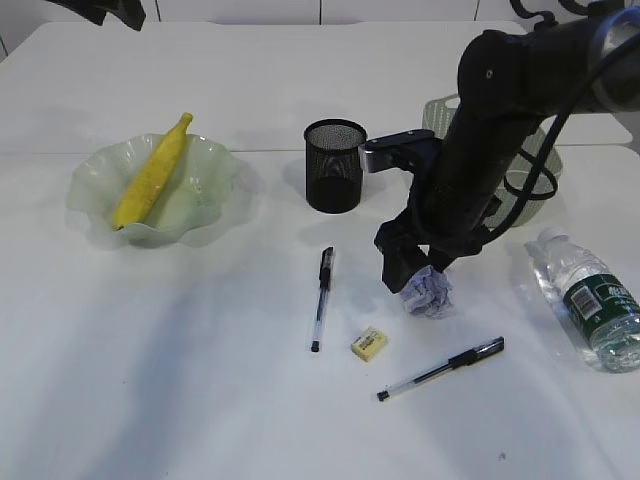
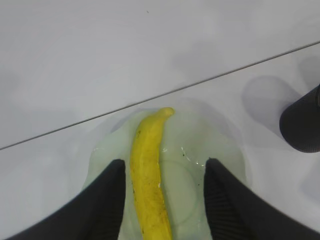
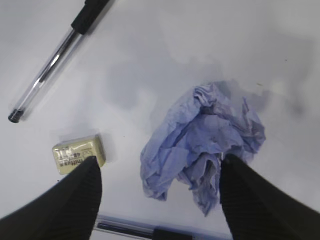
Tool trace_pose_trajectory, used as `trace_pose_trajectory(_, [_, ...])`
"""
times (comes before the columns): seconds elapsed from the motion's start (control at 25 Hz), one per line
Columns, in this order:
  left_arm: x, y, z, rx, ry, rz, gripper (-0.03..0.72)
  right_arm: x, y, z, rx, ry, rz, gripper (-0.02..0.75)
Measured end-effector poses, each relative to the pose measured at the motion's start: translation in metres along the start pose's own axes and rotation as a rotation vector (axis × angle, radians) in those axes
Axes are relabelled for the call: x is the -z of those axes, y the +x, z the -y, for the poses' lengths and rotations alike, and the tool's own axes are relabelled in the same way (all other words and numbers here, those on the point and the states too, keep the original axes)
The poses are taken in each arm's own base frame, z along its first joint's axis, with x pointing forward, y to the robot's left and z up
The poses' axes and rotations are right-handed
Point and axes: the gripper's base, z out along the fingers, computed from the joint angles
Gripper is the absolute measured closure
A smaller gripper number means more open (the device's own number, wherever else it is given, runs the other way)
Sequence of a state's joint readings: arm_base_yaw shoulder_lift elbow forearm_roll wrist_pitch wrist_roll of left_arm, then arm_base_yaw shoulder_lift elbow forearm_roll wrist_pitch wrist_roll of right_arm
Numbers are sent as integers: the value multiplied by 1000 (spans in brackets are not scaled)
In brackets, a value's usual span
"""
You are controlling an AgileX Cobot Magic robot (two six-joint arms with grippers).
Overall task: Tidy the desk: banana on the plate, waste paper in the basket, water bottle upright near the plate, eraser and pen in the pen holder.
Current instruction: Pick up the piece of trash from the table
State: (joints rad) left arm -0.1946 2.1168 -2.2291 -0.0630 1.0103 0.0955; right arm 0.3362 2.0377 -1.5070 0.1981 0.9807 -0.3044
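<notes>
Crumpled paper (image 3: 200,140) between right end effector (image 3: 157,192) fingers, apart, unclamped; off-centre closing could squeeze wad out toward eraser (image 3: 79,153).

You see a yellow banana (image 1: 152,173) lying in a pale translucent green plate (image 1: 90,195). Right of the plate stands a black mesh pen holder (image 1: 335,165). Nearer than the holder, the crumpled paper (image 1: 428,292) looks bluish-lilac, the eraser (image 1: 369,344) pale yellow, and the bottle (image 1: 590,298) clear with a dark green label.
</notes>
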Motion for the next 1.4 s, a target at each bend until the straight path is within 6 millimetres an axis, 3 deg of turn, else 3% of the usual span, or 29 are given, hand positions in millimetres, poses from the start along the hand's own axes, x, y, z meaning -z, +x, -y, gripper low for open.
trace_pose_trajectory(0.64, [0,0,0,2,3,-2,331,0,-2,2,22,26,23,191])
trace_pose_trajectory(0.92, [0,0,1,5,9,-1,331,-18,-1,5,14,15,-23,191])
trace_pose_trajectory(1.24, [0,0,1,5,9,-3,331,-19,-1,5,14,14,-25,191])
trace_pose_trajectory(1.4, [0,0,1,5,9,-3,331,-19,-1,5,17,16,-26,248])
